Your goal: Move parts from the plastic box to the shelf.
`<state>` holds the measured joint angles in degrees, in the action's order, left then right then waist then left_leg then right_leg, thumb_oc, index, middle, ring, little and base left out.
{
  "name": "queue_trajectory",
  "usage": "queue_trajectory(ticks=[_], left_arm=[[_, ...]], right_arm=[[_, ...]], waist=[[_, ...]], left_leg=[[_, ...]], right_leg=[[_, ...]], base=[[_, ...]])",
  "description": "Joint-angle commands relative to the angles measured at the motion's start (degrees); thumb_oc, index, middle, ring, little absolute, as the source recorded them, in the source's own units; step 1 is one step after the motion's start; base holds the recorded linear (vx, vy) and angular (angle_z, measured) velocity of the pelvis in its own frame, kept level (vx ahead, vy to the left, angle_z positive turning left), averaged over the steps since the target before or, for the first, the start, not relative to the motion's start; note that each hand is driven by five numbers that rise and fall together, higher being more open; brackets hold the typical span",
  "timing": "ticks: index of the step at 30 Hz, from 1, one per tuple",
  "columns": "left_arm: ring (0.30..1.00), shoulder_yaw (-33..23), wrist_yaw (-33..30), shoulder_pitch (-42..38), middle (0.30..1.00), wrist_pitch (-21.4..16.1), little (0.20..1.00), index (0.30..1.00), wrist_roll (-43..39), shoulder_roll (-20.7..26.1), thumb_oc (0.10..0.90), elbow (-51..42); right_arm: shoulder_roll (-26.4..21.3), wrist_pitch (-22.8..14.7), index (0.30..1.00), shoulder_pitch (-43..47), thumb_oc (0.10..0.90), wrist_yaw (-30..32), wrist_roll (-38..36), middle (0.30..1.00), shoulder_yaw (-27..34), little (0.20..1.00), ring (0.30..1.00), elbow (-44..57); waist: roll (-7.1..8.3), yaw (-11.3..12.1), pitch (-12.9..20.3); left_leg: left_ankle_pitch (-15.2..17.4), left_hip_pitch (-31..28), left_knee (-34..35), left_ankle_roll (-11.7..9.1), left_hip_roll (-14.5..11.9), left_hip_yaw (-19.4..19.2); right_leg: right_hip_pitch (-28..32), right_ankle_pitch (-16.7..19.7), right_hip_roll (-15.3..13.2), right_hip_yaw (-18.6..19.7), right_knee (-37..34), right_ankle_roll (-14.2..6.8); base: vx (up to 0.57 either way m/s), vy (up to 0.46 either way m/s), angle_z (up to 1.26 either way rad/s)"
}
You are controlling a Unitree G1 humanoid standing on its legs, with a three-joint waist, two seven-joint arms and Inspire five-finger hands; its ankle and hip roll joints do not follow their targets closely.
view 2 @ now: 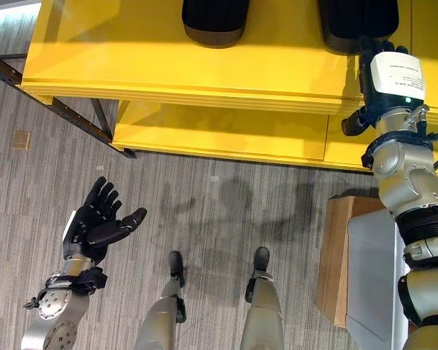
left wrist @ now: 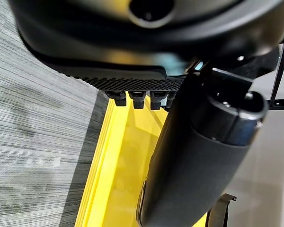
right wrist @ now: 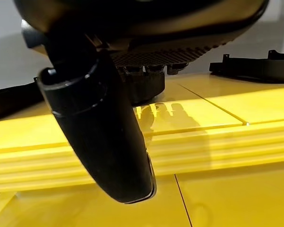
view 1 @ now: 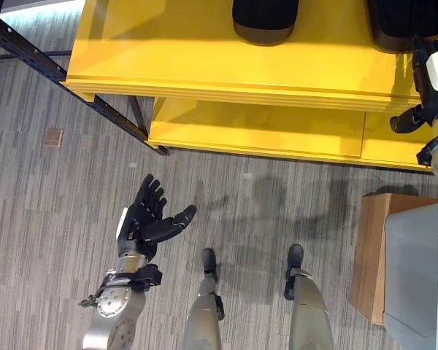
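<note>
A yellow shelf (view 1: 204, 65) spans the far side, with a lower board (view 1: 263, 127) beneath it. Two black parts lie on its top board, one in the middle (view 1: 265, 20) and one at the right (view 2: 358, 25). My right hand (view 2: 385, 80) reaches over the shelf's front edge at the right, fingers straight and open, their tips (right wrist: 146, 70) just short of a black part (right wrist: 144, 87). Nothing is in its grasp. My left hand (view 1: 147, 217) hangs over the floor at the lower left, palm inward, open and empty. The grey plastic box (view 2: 372, 270) stands at the lower right.
A brown wooden crate (view 1: 372, 248) sits under the plastic box. A dark steel frame (view 1: 29, 51) runs diagonally at the shelf's left end. More black parts (right wrist: 255, 68) lie further along the shelf. Grey carpet (view 1: 58, 219) covers the floor in front.
</note>
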<state>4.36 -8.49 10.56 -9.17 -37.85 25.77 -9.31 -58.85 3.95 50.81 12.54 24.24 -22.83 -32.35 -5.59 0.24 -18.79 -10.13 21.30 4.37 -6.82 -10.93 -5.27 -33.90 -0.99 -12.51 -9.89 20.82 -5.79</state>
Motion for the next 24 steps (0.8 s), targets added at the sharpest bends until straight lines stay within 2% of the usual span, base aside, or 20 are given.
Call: queue_trajectory(ticks=[1,24], left_arm=[[1.0,-2.05,-0.34,-1.52,1.0,-6.87,1.0,1.0,-0.07,0.91,0.9,-6.27],[1.0,-2.39,-0.69,-1.7,1.0,-7.28,1.0,1.0,-0.21,0.96,0.9,-6.33]], right_arm=[[-3.57,-0.65,1.0,12.13,0.9,4.96,-0.46,1.0,-2.71,1.0,1.0,0.86],[-3.05,-0.48,1.0,14.28,0.9,5.24,-0.38,1.0,-4.12,1.0,1.0,0.04]], waist=[[1.01,1.17,1.0],[1.09,1.57,0.74]], left_leg=[[5.58,-9.44,0.63,-0.92,-3.45,-1.3],[5.51,-9.12,0.63,-0.94,-3.34,-0.92]], right_leg=[[-2.3,2.65,2.27,0.07,0.21,-2.16],[-2.88,2.57,2.05,-0.09,0.62,-2.1]], base=[[0.0,0.0,0.0],[0.0,0.0,0.0]])
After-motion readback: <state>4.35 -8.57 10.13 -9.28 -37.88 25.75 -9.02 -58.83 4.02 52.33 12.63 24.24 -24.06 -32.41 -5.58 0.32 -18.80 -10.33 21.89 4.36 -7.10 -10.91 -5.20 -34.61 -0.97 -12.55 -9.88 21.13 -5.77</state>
